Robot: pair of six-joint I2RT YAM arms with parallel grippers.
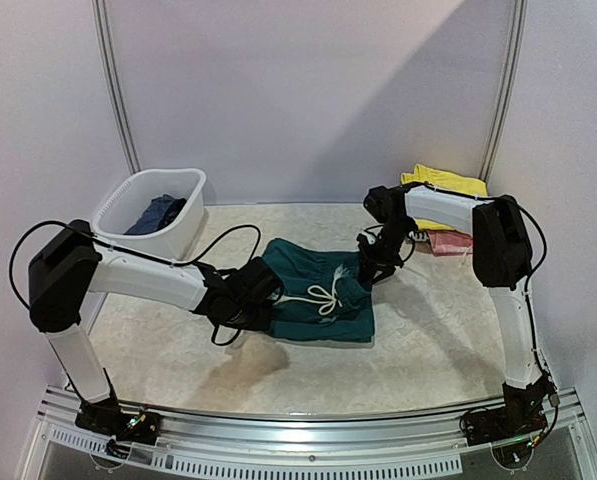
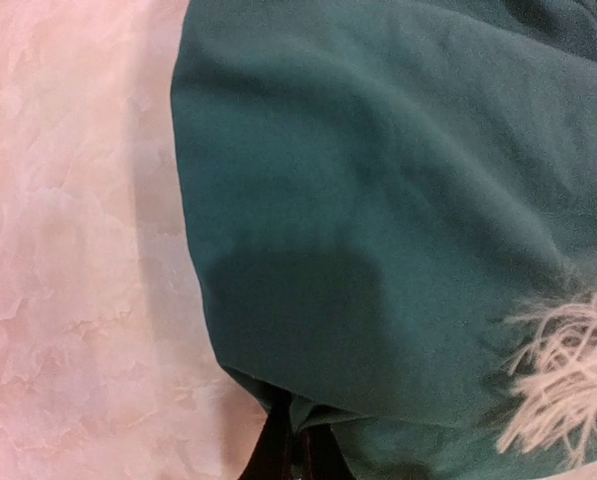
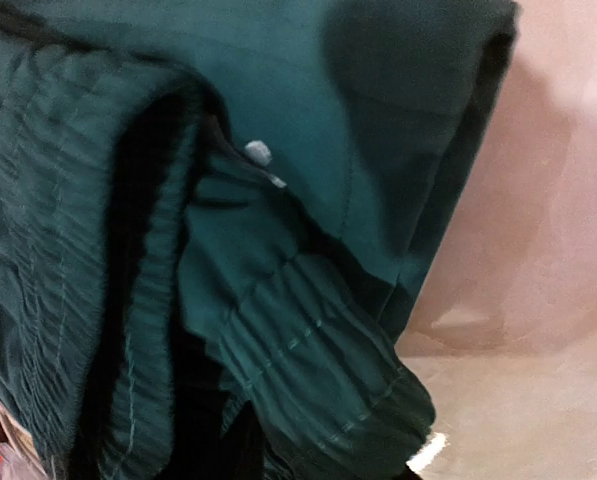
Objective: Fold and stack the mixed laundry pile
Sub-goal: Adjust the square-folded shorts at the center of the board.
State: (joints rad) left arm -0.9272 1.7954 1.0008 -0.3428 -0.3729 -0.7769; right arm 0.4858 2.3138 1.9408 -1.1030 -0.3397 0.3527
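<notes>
Shorts (image 1: 313,272) in dark teal lie in the middle of the surface (image 1: 178,350), the white drawstring (image 1: 324,298) knotted on top. The left jaws sit at the garment's left edge and the right jaws at its far right corner, by the gathered waistband. Both wrist views are filled with teal cloth draped over the fingers, so I cannot tell whether the left pair is pinched on fabric or merely pressed against it; the right pair is partly open, not pinching.

The step in hand looks like a fold of the shorts. To do it well, each side should hold every layer at its corner rather than the top ply alone. The two arms should lift together and low, keeping the cloth lightly taut so the fold line runs straight. The drawstring's frayed ends could snag or trail, so tuck them inside.

A folded yellow garment (image 1: 446,182) and a pink one (image 1: 446,242) sit at the far right and seem to be the stack. A dark blue garment (image 1: 158,213) waits in the white tub (image 1: 185,232).
</notes>
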